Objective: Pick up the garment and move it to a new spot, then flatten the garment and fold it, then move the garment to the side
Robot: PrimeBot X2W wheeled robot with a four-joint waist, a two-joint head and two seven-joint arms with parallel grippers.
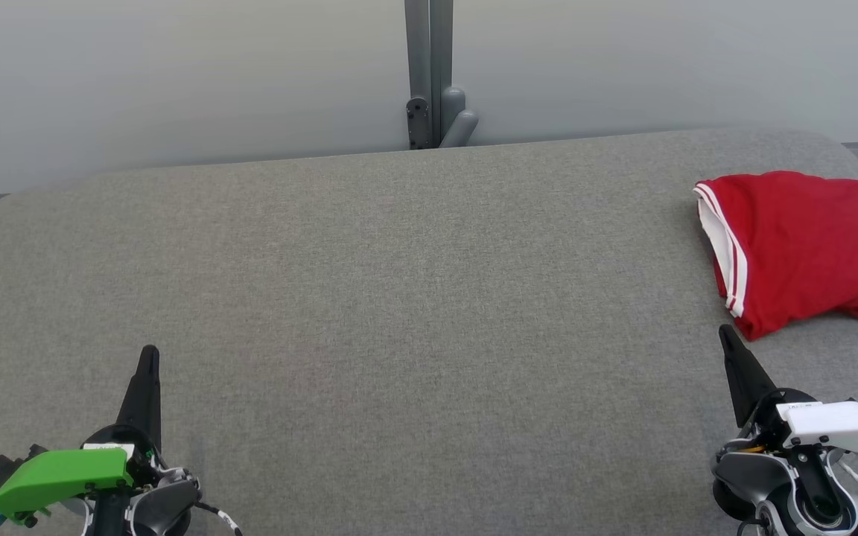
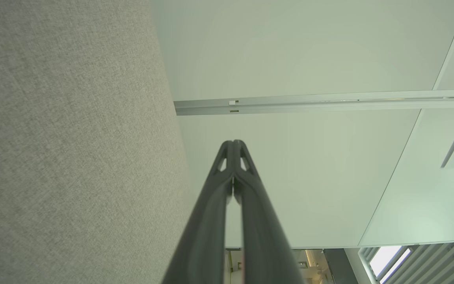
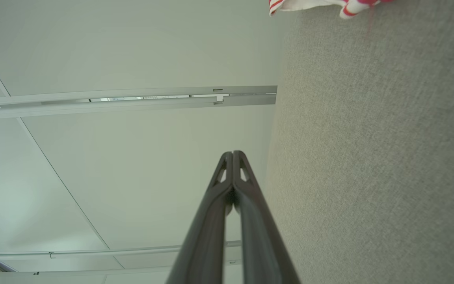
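Red jersey T-shirt point(image 1: 809, 238), folded, white striped sleeve trim showing, lies at the far right edge of the grey fabric worktop point(image 1: 399, 298). Left pincer point(image 1: 148, 351) and right pincer point(image 1: 724, 332) are pressed together, empty, near the front edge. Risk: a nudge could slide it overboard.

My bench point(image 1: 399, 298) is covered in grey woven cloth, matt and faintly rough, and the weave shows plainly up close. The shirt point(image 1: 809, 238) is soft red cloth, smooth and matt, and its red-and-white striped trim has the same knit look. The fingers of my left hand point(image 2: 233, 142) and my right hand point(image 3: 233, 153) look like dark moulded plastic, smooth with a dull sheen. The green cover point(image 1: 56, 476) on my left wrist is matt plastic, and so is the white cover point(image 1: 839, 424) on my right. The wall point(image 1: 176, 74) is pale, smooth and matt. Its post point(image 1: 429, 67) looks like grey painted metal with a satin finish.
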